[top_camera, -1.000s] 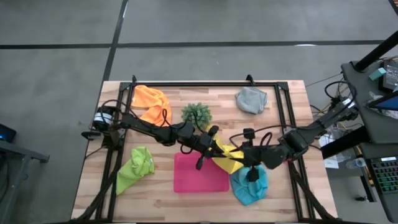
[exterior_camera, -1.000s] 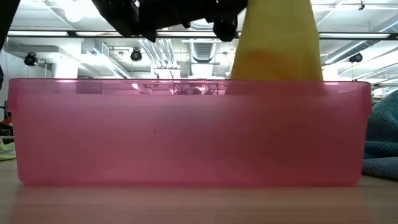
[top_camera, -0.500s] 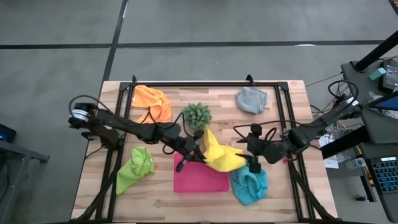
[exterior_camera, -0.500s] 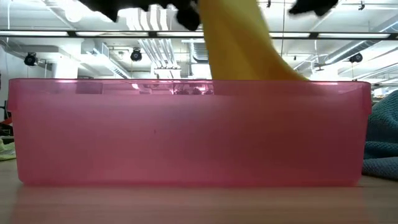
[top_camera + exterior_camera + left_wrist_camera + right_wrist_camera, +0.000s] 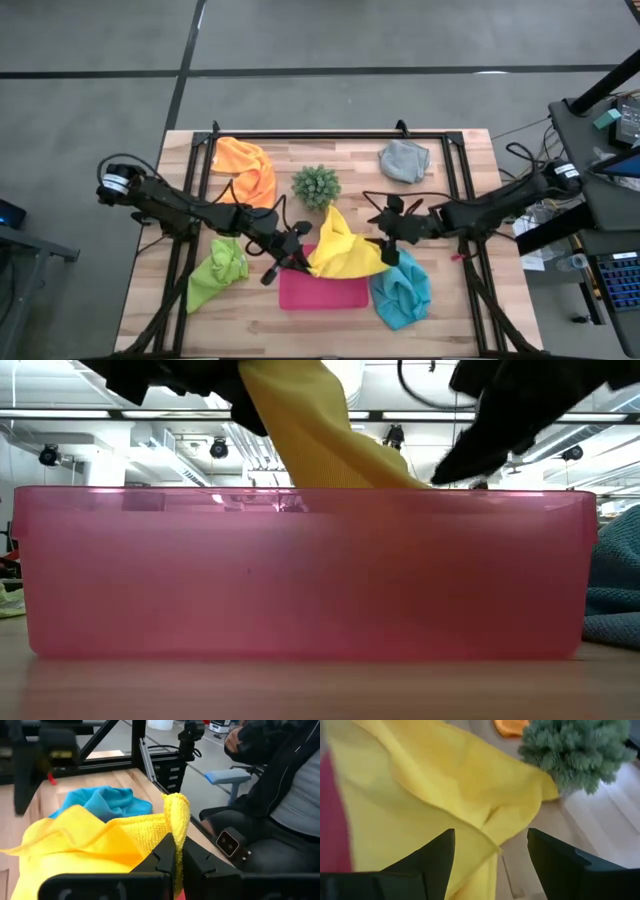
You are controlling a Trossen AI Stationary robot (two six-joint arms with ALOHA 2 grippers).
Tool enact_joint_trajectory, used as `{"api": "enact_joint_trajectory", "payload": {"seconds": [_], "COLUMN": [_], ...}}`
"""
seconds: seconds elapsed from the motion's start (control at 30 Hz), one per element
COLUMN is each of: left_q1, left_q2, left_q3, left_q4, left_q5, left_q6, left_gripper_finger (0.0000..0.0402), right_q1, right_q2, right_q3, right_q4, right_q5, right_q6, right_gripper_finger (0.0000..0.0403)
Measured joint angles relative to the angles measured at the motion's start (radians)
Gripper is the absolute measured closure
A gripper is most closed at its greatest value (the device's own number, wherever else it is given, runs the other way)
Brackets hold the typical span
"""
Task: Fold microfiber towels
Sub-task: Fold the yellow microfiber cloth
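Well, with the left gripper (image 5: pixel 298 262) pinched shut on one edge of the yellow towel (image 5: pixel 343 253) draped over the pink bin (image 5: pixel 325 293), and the right gripper (image 5: pixel 383 243) only half open and empty beside it, the cloth could slump and bunch unevenly.

Bright yellow fuzzy microfiber towel (image 5: pixel 341 256), plain, no pattern. Deep rigid bin (image 5: pixel 322 291) in translucent pink. Light blue fuzzy towel (image 5: pixel 403 293), closer to teal. Lime green fuzzy towel (image 5: pixel 217 270). Orange fuzzy towel (image 5: pixel 246 164). Pale grey fuzzy towel (image 5: pixel 404 160). Small spiky plant (image 5: pixel 316 185) in dusty green. Light wooden slatted table (image 5: pixel 455 330), pale brown with grain stripes. Arms and frame black.
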Motion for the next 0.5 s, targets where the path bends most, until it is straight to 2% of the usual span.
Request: {"api": "enact_joint_trajectory", "payload": {"seconds": [0.3,0.4,0.5], "left_q1": [0.0,0.0,0.0], "left_q2": [0.005,0.005,0.005], "left_q3": [0.0,0.0,0.0], "left_q4": [-0.006,-0.006,-0.006], "left_q5": [-0.005,-0.006,-0.006], "left_q6": [0.001,0.001,0.001], "left_gripper_finger": [0.0402,0.0402,0.0402], "right_q1": [-0.135,-0.157,-0.161], "right_q2": [0.059,0.087,0.122], "right_q3": [-0.071,-0.099,-0.123], "right_q4": [0.145,0.248,0.321], "right_q5": [-0.2,-0.28,-0.311], "right_q6": [-0.063,-0.075,-0.081], "right_gripper_finger": [0.0171,0.0174,0.0178]}}
